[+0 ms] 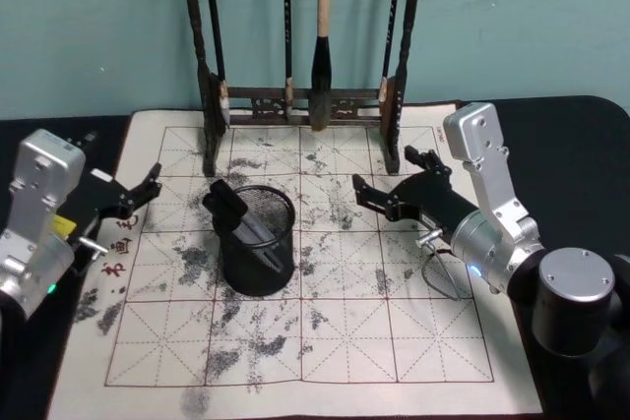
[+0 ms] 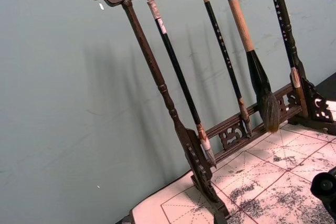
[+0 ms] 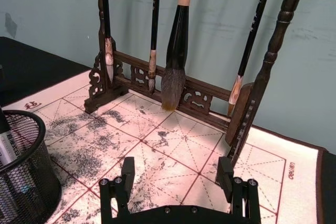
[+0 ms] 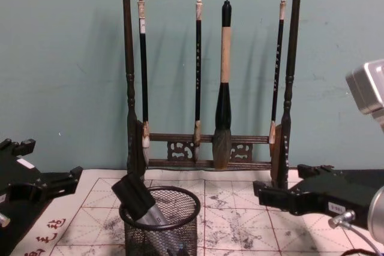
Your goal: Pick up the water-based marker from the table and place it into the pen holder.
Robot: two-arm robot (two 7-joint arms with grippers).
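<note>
One pen holder (image 1: 256, 243) stands on the ink-stained grid mat (image 1: 394, 341), near its middle and a little to the left, and two water-based markers lean inside it, their dark caps sticking up over the left rim. At the far edge of the mat stands one dark wooden brush rack (image 4: 129, 88) with four calligraphy brushes (image 4: 223, 88) hanging from its top bar, the third from the left the thickest. Two arms flank the cup: the left pincer (image 1: 138, 194) hovers at the mat's left edge with its fingers spread and nothing between them, and the right pincer (image 1: 394, 184) hovers to the right of the cup, likewise spread and empty. The mat lies on a black bench (image 1: 581, 145), and a plain teal wall (image 4: 60, 58) rises behind.
</note>
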